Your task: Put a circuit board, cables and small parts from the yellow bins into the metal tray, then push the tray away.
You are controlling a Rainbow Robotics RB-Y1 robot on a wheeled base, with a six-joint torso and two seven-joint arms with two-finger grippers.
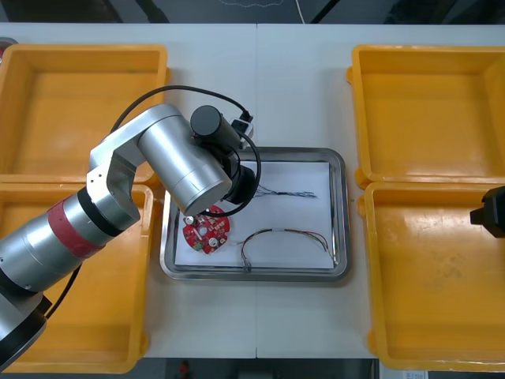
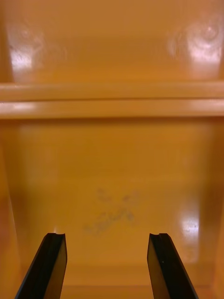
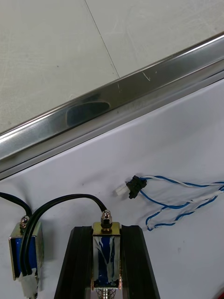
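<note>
My left gripper (image 3: 106, 229) is low inside the metal tray (image 3: 116, 100), opening around a small metal part (image 3: 106, 254) with a blue body, near the tray's rim. A second small metal part (image 3: 24, 250) with a black cable (image 3: 60, 202) lies just beside the fingers. The twisted blue and white cable (image 3: 182, 201) rests on the white liner on the other side. In the front view my left arm (image 1: 173, 158) covers the tray's (image 1: 338, 213) left part; a round red circuit board (image 1: 207, 230) and a red and yellow cable (image 1: 284, 237) lie in it. My right gripper (image 2: 106, 238) hangs open over a bin floor.
Two yellow bins (image 1: 79, 110) (image 1: 79, 292) flank the tray on the left, two more (image 1: 430, 106) (image 1: 434, 284) on the right. My right arm (image 1: 489, 212) sits at the right edge over the near right bin. Bare table lies beyond the tray's far rim.
</note>
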